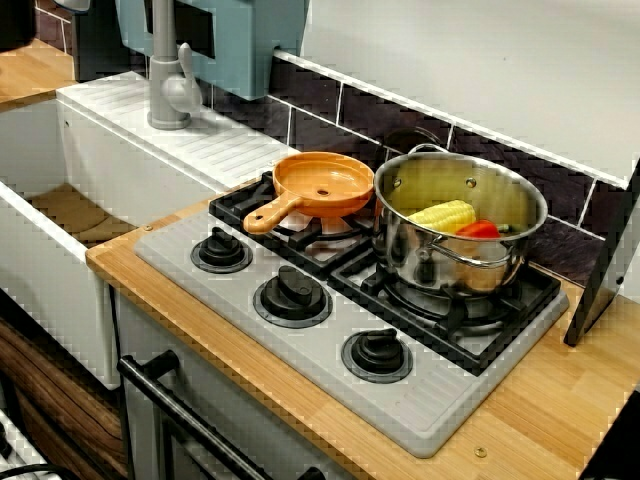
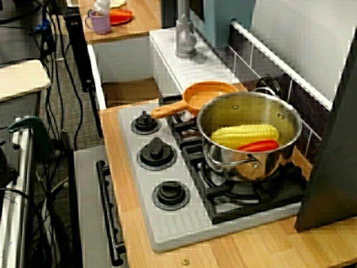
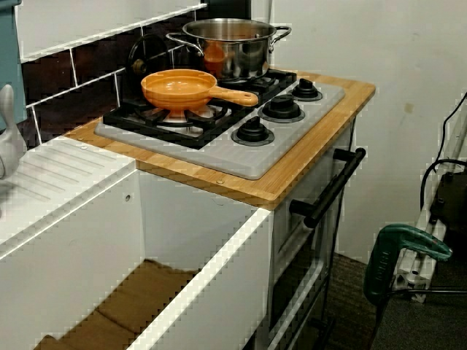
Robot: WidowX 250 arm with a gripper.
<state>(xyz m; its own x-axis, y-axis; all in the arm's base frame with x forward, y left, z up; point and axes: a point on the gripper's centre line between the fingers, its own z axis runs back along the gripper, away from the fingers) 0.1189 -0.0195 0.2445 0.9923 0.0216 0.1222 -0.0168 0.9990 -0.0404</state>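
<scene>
Lying outside all three views: claw; spread or pressed together, cannot tell. Steel pot (image 1: 440,265) upright on black grate (image 1: 500,312) of grey stove (image 1: 300,345), corn cob (image 1: 443,214) and red pepper (image 1: 478,229) inside, touching. Orange pan (image 1: 322,180) on neighbouring grate, just beside pot, handle toward knobs (image 1: 291,290). Dark panel (image 1: 605,270) leaning at stove's pot end on wooden counter (image 1: 560,400). White sink (image 1: 40,260), grey faucet (image 1: 170,80) at opposite end.

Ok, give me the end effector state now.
End effector: not in view in any picture; nothing grips the pot or orange pan.
</scene>
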